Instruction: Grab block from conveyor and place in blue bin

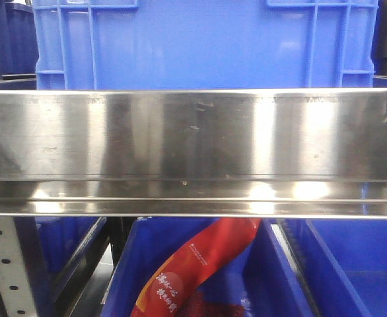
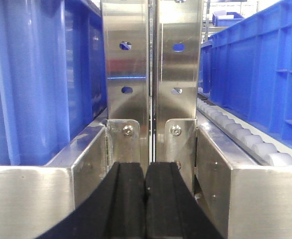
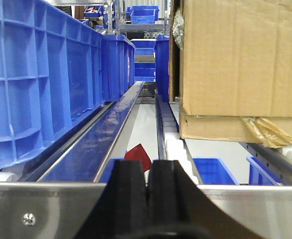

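While the left gripper point(image 2: 145, 199) and right gripper point(image 3: 147, 199) both sit pressed together on nothing, facing steel shelf rails point(image 1: 193, 152) and blue crates point(image 1: 200, 43), neither block nor conveyor belt shows in any view. Judging from that, both arms should back clear of the racking and find the belt before spreading any fingers.

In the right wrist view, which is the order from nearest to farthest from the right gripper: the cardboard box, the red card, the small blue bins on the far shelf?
From the right gripper, whose jaws are shut:
1. The red card, just beyond the fingertips, slightly left of centre.
2. The cardboard box, on the right, resting on the rack.
3. The small blue bins, at the top centre, at the far end of the aisle.
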